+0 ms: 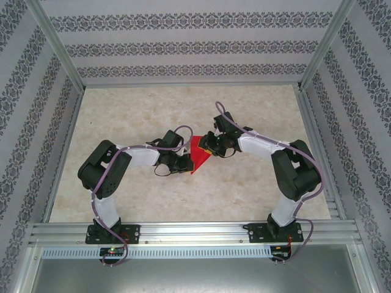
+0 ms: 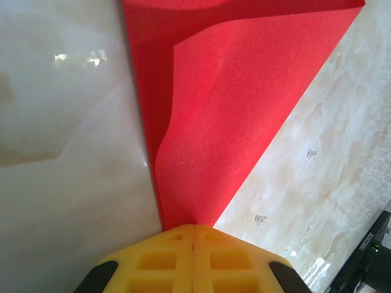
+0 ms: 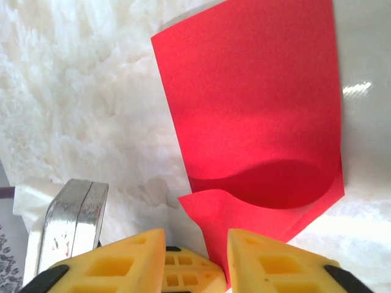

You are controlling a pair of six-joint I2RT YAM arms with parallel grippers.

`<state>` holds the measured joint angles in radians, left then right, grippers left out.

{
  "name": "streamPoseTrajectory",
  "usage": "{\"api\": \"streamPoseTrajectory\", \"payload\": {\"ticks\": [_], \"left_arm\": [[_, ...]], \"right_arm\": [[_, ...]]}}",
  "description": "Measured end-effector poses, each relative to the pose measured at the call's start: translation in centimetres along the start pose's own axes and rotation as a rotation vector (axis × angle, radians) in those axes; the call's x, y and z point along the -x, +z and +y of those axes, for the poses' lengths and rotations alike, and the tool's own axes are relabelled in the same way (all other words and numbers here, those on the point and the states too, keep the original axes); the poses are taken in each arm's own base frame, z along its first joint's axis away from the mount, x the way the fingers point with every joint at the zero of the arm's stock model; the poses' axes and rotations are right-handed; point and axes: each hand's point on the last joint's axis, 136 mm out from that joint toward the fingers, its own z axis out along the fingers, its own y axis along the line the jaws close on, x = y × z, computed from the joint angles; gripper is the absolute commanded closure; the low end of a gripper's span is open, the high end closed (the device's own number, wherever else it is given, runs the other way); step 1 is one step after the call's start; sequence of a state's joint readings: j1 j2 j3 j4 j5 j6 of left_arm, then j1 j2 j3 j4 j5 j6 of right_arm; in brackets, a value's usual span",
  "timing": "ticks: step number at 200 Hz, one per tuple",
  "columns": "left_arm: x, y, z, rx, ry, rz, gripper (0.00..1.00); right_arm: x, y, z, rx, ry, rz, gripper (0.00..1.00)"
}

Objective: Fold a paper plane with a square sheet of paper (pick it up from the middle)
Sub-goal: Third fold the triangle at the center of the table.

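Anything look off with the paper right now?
Only the red sheet between the claws: its folded-over layer bows up in a loose curve instead of lying creased flat. Left claw is shut on one corner; right claw stands open above the sheet with nothing in its gap. No tears visible.

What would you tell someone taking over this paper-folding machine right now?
Grippers: the left gripper is shut, pinching a pointed end of the red sheet. The right gripper is open, with its jaws above the sheet.
Where: the sheet lies on the table, between the two grippers.
Done: folding has begun; a flap is bent over but not pressed flat.
Left: crease it and make the remaining folds; it is not a slim dart yet.
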<state>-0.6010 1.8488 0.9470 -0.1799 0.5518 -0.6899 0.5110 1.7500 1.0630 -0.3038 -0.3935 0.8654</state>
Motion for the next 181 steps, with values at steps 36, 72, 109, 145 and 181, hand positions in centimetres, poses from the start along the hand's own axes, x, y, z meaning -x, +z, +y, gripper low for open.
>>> {"api": "streamPoseTrajectory", "payload": {"ticks": [36,72,109,145,181], "left_arm": [[0.0,0.0,0.0,0.013,-0.004,0.001,0.94],[0.0,0.0,0.1,0.019,-0.010,0.003,0.95],[0.0,0.0,0.1,0.023,-0.023,0.002,0.95],[0.1,0.0,0.1,0.026,-0.029,0.004,0.96],[0.1,0.0,0.1,0.026,-0.032,0.005,0.96]], "right_arm": [[-2.7,1.3,-0.1,0.004,-0.078,0.059,0.86],[-4.9,3.3,0.2,0.013,-0.123,0.127,0.88],[-4.8,4.1,-0.8,-0.003,-0.125,0.139,0.88],[-4.6,4.4,-1.3,-0.009,-0.144,0.140,0.88],[-4.3,4.9,-1.9,-0.009,-0.156,0.136,0.88]]}}
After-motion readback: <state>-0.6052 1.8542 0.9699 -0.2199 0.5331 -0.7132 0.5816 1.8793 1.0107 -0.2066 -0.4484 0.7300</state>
